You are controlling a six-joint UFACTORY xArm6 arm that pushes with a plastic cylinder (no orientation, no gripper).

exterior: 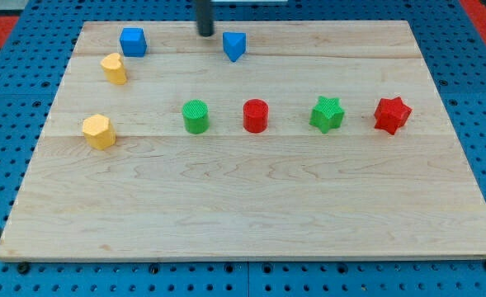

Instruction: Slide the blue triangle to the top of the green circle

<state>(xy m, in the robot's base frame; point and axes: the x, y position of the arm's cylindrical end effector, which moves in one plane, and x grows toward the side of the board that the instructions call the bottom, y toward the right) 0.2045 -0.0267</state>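
The blue triangle [234, 45] is sitting near the wooden board's [251, 214] top edge, above and right of the ridged green circle [195, 116]. My tip [205, 33] is hovering just left of the triangle — a bare rod, touching nothing. A ridged red cylinder [256, 115] is standing beside the circle.

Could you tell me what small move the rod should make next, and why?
Probably a short shift of my tip toward the view's right, passing above the blue triangle to reach its far side. The tip now sits just left of the triangle, while the green circle lies below and to the left, so pushing from here would likely drive the triangle away.
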